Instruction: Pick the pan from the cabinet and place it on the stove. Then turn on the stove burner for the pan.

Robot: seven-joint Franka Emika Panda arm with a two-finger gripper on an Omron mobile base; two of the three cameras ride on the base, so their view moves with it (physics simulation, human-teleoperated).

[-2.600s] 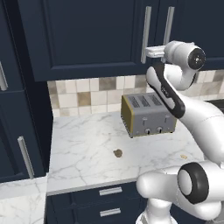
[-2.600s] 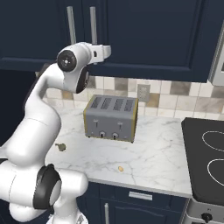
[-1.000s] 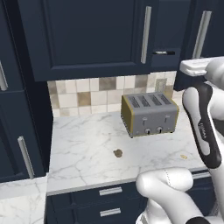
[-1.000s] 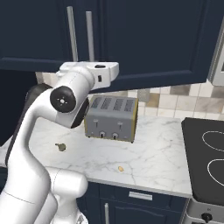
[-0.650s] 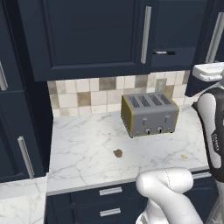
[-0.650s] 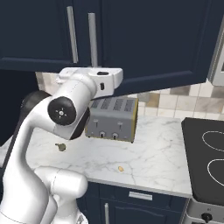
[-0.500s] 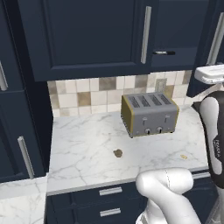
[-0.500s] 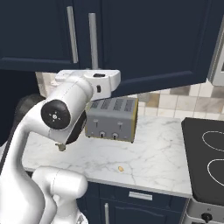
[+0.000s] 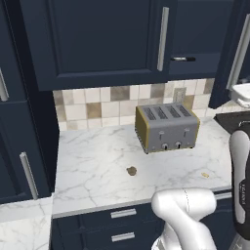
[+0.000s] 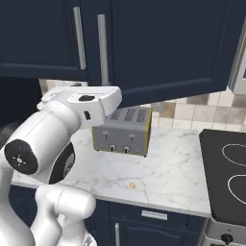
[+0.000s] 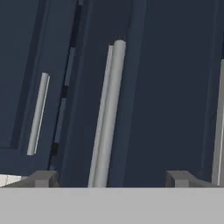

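A silver bar handle runs down the frame's centre on a navy cabinet door. The pincer fingertips stand wide apart at the bottom, either side of it.

Even, soft rendered light; hand view blurry.

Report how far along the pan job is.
Done: one cabinet door is swung partly open. In hand: nothing; the gripper stands open by that door's handle. Left: opening further, fetching the pan, setting it on the stove, turning on the burner.
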